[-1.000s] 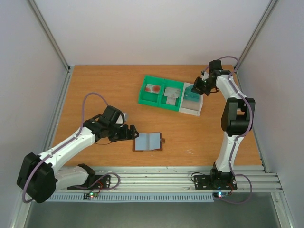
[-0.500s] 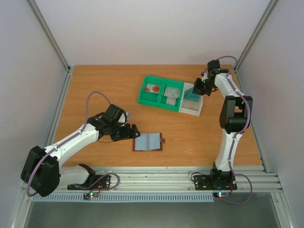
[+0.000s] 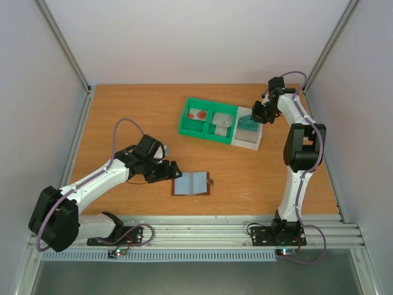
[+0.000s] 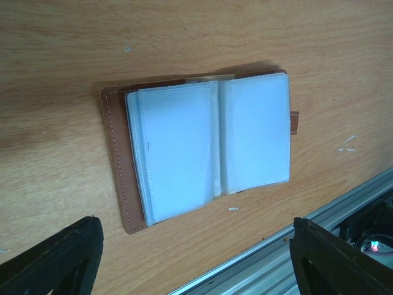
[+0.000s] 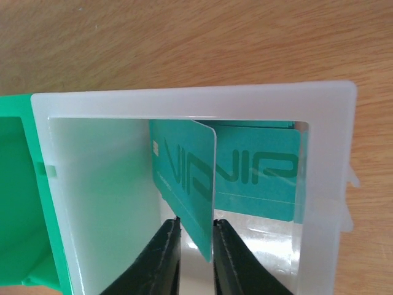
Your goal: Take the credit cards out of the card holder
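Teal card, upright in white bin: large letters "VIP", partly cut off. Second teal card just behind: same lettering, partly hidden.

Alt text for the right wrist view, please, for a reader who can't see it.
A teal card stands on edge between the fingertips of the right end effector, inside a white bin. A second teal card lies behind it in the bin, and a green tray adjoins at left.
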`<state>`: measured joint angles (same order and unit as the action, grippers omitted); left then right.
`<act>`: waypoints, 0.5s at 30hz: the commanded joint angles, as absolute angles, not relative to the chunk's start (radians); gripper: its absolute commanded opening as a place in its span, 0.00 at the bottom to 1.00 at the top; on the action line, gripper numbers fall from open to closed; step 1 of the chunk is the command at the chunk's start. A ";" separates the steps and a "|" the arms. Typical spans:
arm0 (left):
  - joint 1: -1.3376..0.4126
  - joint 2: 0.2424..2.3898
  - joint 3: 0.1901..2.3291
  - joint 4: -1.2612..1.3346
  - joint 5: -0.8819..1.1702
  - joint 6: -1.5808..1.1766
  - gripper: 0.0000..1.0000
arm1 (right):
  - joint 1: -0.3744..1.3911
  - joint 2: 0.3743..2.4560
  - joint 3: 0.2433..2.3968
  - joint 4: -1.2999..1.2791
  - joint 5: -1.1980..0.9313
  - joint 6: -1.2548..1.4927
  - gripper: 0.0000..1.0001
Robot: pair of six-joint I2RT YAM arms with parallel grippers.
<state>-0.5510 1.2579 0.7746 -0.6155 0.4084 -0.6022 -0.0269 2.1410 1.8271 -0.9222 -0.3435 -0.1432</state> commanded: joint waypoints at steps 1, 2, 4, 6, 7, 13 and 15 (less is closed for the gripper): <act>-0.552 1.274 0.792 -0.574 0.422 -0.613 0.83 | -0.025 2.117 1.855 -0.949 -0.315 -0.124 0.19; -0.552 1.277 0.792 -0.573 0.423 -0.614 0.82 | -0.023 2.108 1.855 -0.953 -0.316 -0.115 0.21; -0.552 1.284 0.793 -0.571 0.428 -0.616 0.80 | -0.021 2.091 1.855 -0.958 -0.314 -0.104 0.22; -0.552 1.291 0.792 -0.570 0.427 -0.619 0.79 | -0.016 2.074 1.851 -0.962 -0.310 -0.093 0.23; -0.552 1.295 0.791 -0.568 0.427 -0.621 0.79 | -0.012 2.065 1.850 -0.965 -0.309 -0.087 0.24; -0.551 1.293 0.775 -0.554 0.433 -0.635 0.76 | 0.024 1.999 1.835 -0.987 -0.291 -0.048 0.29; -0.552 1.298 0.772 -0.549 0.432 -0.638 0.76 | 0.052 1.964 1.811 -0.986 -0.291 -0.035 0.31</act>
<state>-0.5510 1.2911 0.7742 -0.6003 0.4175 -0.6254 -0.0029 2.0586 1.8282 -0.9615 -0.3069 -0.0757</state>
